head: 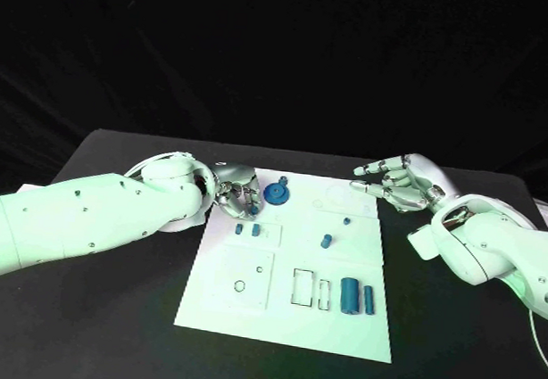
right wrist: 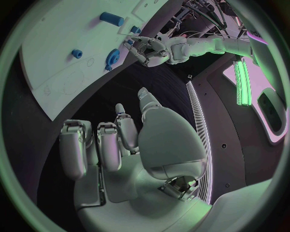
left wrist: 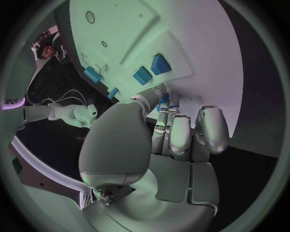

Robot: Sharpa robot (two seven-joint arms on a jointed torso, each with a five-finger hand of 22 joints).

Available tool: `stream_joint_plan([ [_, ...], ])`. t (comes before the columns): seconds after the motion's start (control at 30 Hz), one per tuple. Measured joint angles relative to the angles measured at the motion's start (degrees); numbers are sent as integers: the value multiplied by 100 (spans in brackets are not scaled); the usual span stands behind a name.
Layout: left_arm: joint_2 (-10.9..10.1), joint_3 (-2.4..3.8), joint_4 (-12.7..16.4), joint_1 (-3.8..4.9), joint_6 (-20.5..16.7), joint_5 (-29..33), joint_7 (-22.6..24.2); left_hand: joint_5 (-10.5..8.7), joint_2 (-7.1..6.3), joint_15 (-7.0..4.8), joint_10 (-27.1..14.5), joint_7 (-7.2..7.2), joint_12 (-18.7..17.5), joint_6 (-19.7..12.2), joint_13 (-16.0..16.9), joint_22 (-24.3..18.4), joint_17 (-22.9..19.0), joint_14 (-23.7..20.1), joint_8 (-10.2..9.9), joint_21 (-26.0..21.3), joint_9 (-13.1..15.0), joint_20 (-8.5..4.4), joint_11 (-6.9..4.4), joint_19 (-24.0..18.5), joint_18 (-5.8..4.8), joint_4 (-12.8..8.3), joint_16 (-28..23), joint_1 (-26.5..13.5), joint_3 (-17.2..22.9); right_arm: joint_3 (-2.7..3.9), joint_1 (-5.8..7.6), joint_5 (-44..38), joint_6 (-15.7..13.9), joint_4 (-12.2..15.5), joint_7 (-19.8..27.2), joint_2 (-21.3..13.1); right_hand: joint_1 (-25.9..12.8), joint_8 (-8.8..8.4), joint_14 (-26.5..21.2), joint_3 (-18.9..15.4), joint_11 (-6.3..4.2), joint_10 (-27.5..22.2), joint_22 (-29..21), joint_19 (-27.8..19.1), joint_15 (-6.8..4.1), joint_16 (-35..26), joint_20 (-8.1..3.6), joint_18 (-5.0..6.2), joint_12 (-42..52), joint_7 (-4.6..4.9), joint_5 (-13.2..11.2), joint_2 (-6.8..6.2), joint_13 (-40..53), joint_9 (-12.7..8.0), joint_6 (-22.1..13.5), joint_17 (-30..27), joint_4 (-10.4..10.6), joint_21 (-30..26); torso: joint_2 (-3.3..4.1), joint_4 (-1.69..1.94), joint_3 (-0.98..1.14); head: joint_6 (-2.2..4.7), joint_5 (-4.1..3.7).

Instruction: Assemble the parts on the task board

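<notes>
The white task board (head: 221,279) lies in the middle of the black table. A blue gear (head: 276,192) sits near its far left corner. My left hand (head: 235,191) hovers just beside the gear, fingers bent toward it; a small blue (left wrist: 164,100) piece shows at the fingertips, and contact is unclear. The right wrist view shows the left hand (right wrist: 150,50) a little apart from the gear (right wrist: 112,59). My right hand (head: 396,182) hangs over the board's far right corner, fingers apart, holding nothing. Two small blue blocks (head: 247,230), a blue peg (head: 346,221), a short blue piece (head: 325,241) and two blue cylinders (head: 358,297) rest on the board.
Outlined slots (head: 304,286) and a ring mark (head: 239,286) lie on the near half of the board. Black table (head: 467,350) surrounds the board on all sides. A white cable (head: 160,157) loops off my right arm.
</notes>
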Motion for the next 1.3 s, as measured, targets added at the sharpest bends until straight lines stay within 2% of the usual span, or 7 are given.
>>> stream_joint_plan([
  [0.23, -9, 0, 1, 0, 13, 0, -23, 0, 0, 0, -8, 4, 0, -5, 6, 8, -23, 0, -12, 0, -8, 0, 8, 0, 0, 0, 0, 0, 0, 0, -3, 0, 0, -1, 1, -2, 0, 0, 0, 0, 0, 0, 1, 0, 0, 0, 0, 0, 0, 0, 0, 0, 0, 0, 0, 5, 0, 0, 0, 1, 0, -1, 1],
  [0.57, -81, 3, -5, 0, -8, 0, -43, 0, 0, 119, -527, 114, -72, -504, -43, -236, -94, 5, -102, -343, -165, 115, 132, -115, 1, 0, -17, 0, 0, 0, -11, 0, -4, -24, 2, 1, 31, 0, 0, 0, -11, -96, 0, 0, 0, -124, 0, 0, -211, 0, 25, 30, 4, 0, 0, 4, 0, -127, -3, -2, 1, 16, 1],
  [0.83, -187, 4, -11, 1, -103, 17, -25, 0, 0, 124, -625, 133, -119, -523, -84, -316, -158, -1, -102, -430, -187, 133, 176, -133, 0, 0, -56, 0, 0, 0, -19, -2, -7, -43, 3, 4, 86, 0, 0, -40, -14, -313, 0, -33, 0, -170, -33, 1, -592, 0, 25, 85, -48, 0, -1, 4, -8, -173, -3, -1, 1, 23, -2],
  [0.93, -265, 4, 20, 0, -179, 73, 4, 0, 0, 124, -625, 133, -81, -523, -84, -316, -158, -1, -101, -430, -194, 133, 175, -133, 0, -11, -57, 0, 12, 0, -21, -27, -7, -66, -8, 4, 193, 0, 0, -27, -19, -739, -118, -105, 0, -268, -43, 91, -1499, -14, 25, 186, -687, 0, -6, 3, -58, -270, -4, 0, -2, 26, -2],
  [1.1, -497, 11, 158, 3, -424, 510, 182, 0, 26, 124, -529, 155, 19, -494, -73, -395, -256, -1, -38, -561, -193, 149, 164, -179, 0, -64, -107, 88, 103, 0, -26, -230, -4, -114, -71, -6, 610, 25, 1, 210, -9, -1748, -474, -237, -44, -437, -93, 92, -3887, -72, 24, 209, -2459, 1, 97, 3, -281, -483, -7, 0, -2, 41, -2],
  [1.13, -550, 13, 184, 6, -499, 669, 246, 0, 54, 124, -506, 154, 45, -434, -73, -472, -352, -1, -6, -665, -189, 145, 147, -230, 0, -69, -169, 116, 139, 0, -26, -306, 0, -120, -98, -8, 706, 25, 1, 302, -23, -1921, -521, -237, -44, -465, -93, 138, -4180, -82, 24, 208, -2687, 4, 107, 3, -326, -513, -7, -1, -1, 47, -2],
  [1.3, -827, 17, 332, 15, -990, 2007, 770, 0, 114, 123, -178, 154, 288, -230, -8, -889, -812, -174, 93, -1230, -166, 128, 103, -499, 157, -34, -471, 158, 243, 0, -30, -1009, 75, -122, -341, -21, 940, 24, -1, 901, 48, -2107, -767, -309, -42, -645, -21, 182, -5617, -57, 80, -5, -4126, 3, 306, 3, -515, -663, -7, -3, -1, 89, -43],
])
